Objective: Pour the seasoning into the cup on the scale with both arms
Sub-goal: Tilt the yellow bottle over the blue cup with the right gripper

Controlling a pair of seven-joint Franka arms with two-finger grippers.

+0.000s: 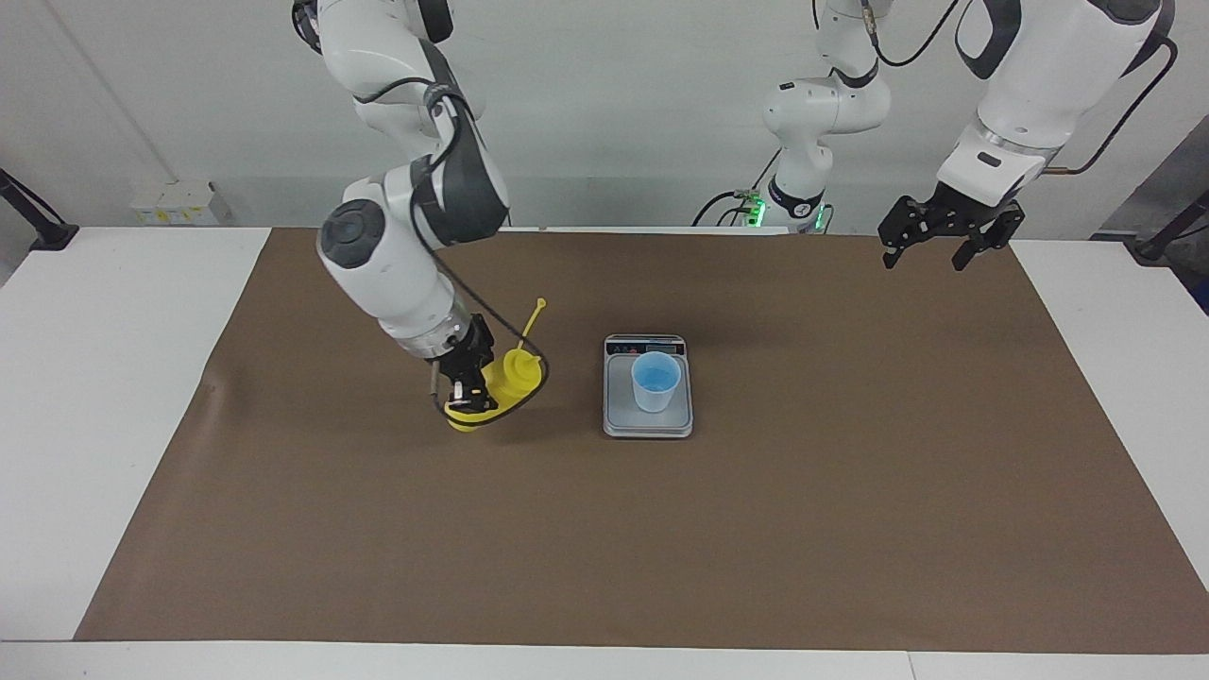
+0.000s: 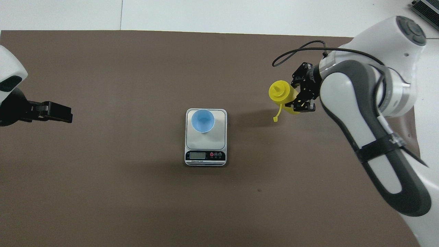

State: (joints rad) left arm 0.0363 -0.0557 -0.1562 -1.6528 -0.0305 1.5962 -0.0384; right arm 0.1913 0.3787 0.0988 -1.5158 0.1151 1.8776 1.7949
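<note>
My right gripper [image 1: 469, 382] [image 2: 297, 96] is shut on the yellow seasoning bottle [image 1: 510, 385] [image 2: 282, 94], held over the brown mat beside the scale, toward the right arm's end. The bottle's nozzle tilts toward the scale and its tethered cap [image 1: 540, 303] [image 2: 275, 119] sticks out. The light blue cup [image 1: 655, 381] [image 2: 202, 120] stands upright on the silver-grey scale [image 1: 648, 421] [image 2: 219, 137] at the middle of the mat. My left gripper [image 1: 926, 250] [image 2: 58, 113] waits open, raised over the mat at the left arm's end.
A brown mat [image 1: 812, 529] [image 2: 120, 192] covers most of the white table [image 1: 94, 378]. The scale's display strip [image 2: 205, 156] faces the robots.
</note>
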